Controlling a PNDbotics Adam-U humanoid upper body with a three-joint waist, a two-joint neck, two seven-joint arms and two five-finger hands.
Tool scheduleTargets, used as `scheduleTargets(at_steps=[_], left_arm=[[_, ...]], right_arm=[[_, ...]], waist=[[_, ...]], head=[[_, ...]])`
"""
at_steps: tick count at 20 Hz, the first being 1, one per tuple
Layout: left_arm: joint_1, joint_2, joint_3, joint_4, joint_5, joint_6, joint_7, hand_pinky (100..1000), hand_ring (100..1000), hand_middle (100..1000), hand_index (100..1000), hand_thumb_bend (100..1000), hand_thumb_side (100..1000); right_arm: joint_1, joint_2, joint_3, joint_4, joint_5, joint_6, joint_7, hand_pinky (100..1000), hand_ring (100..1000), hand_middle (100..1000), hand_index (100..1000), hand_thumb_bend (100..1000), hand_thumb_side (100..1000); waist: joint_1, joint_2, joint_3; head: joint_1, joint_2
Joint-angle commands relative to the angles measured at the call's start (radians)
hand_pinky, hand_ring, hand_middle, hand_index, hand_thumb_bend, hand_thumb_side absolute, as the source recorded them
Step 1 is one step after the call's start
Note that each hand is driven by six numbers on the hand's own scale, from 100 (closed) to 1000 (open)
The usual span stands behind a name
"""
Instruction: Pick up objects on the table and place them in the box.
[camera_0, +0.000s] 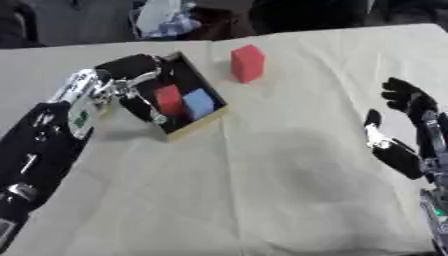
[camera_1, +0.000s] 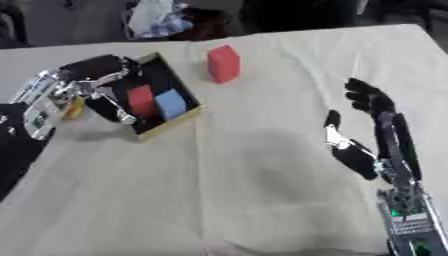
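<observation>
A dark box with a pale wooden rim sits at the left of the cloth-covered table. Inside it stand a red block and a blue block, side by side. My left hand hovers over the box's left part, its fingers spread and relaxed with nothing in them; one finger reaches down along the box's near-left wall. A taller red block stands upright on the cloth just right of the box's far corner. At the right edge my right hand hovers open, fingers up, well away from the blocks.
A yellowish bit shows under my left wrist beside the box. Crumpled white-and-blue stuff and dark shapes lie beyond the table's far edge. Bare beige cloth spreads across the middle and front.
</observation>
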Motion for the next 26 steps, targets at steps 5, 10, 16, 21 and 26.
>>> scheduleTargets(at_steps=[5,10,16,21,26], left_arm=[[-0.026,0.097,0.007,-0.128,0.077,0.021,-0.026,745,684,669,804,633,366],[-0.002,0.198,0.041,-0.179,0.106,0.076,-0.047,745,686,669,807,648,371],[0.046,0.272,0.119,-0.069,0.056,0.138,-0.02,744,685,672,809,637,341],[0.054,0.275,0.166,0.059,0.014,0.163,-0.005,742,684,672,810,628,330],[0.045,0.243,0.196,0.165,-0.034,0.182,0.018,737,681,675,814,624,331]], right_arm=[[-0.008,-0.007,-0.004,-0.01,-0.004,0.0,0.0,824,825,812,898,100,194],[-0.007,-0.009,-0.008,-0.008,-0.003,0.002,-0.004,824,825,812,898,100,196],[-0.005,-0.011,-0.011,-0.009,-0.003,0.003,-0.007,824,825,811,898,100,199],[-0.005,-0.011,-0.011,-0.008,-0.004,0.003,-0.008,824,825,811,898,100,202],[-0.005,-0.009,-0.012,-0.008,-0.005,0.003,-0.008,824,825,811,898,100,204]], waist=[[0.0,-0.027,0.007],[0.001,-0.028,0.017],[0.003,-0.027,0.025],[0.002,-0.025,0.03],[-0.001,-0.025,0.026]], head=[[-0.008,0.005],[-0.016,0.005],[-0.022,0.005],[-0.026,0.005],[-0.028,0.005]])
